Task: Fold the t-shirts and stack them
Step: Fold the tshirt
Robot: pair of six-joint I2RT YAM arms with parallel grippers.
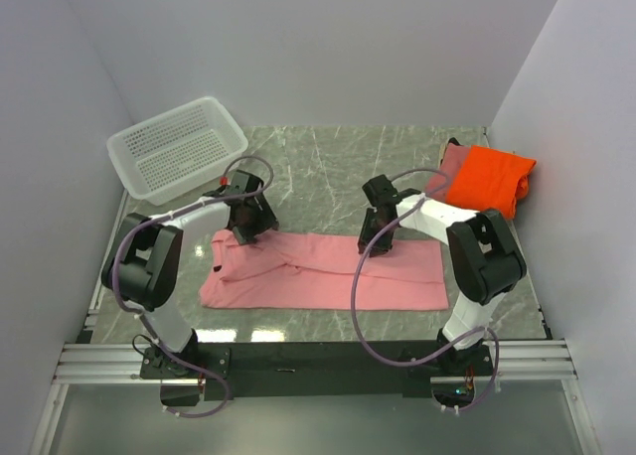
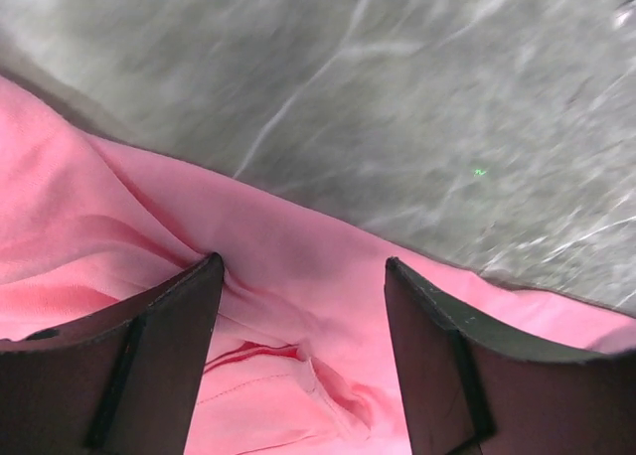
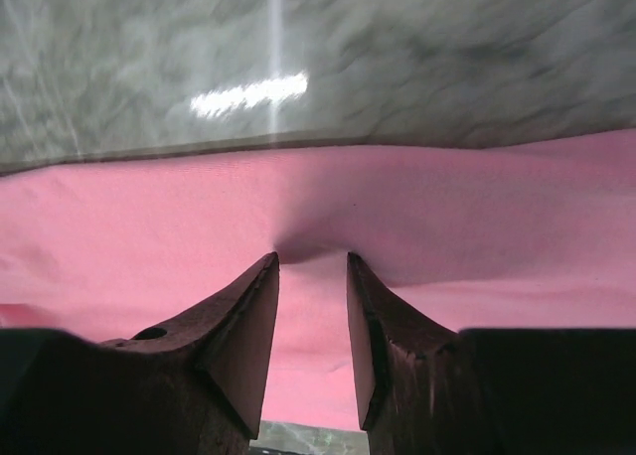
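Observation:
The light pink t-shirt (image 1: 318, 276) lies on the marble table as a long flat strip. My left gripper (image 1: 241, 231) sits at the shirt's far left corner. In the left wrist view it is wide open (image 2: 303, 261), with wrinkled pink cloth (image 2: 119, 217) and a seam under the jaws. My right gripper (image 1: 378, 244) is at the far edge, right of the middle. In the right wrist view its jaws stand narrowly apart (image 3: 312, 256), with the tips pressed into the pink cloth (image 3: 477, 217), which puckers between them. The bright orange t-shirt (image 1: 487, 177) lies folded on the dusty rose one (image 1: 452, 162) at the back right.
A white perforated basket (image 1: 177, 147) stands at the back left against the wall. Walls close in the left, back and right sides. Bare marble (image 1: 328, 162) lies beyond the pink shirt.

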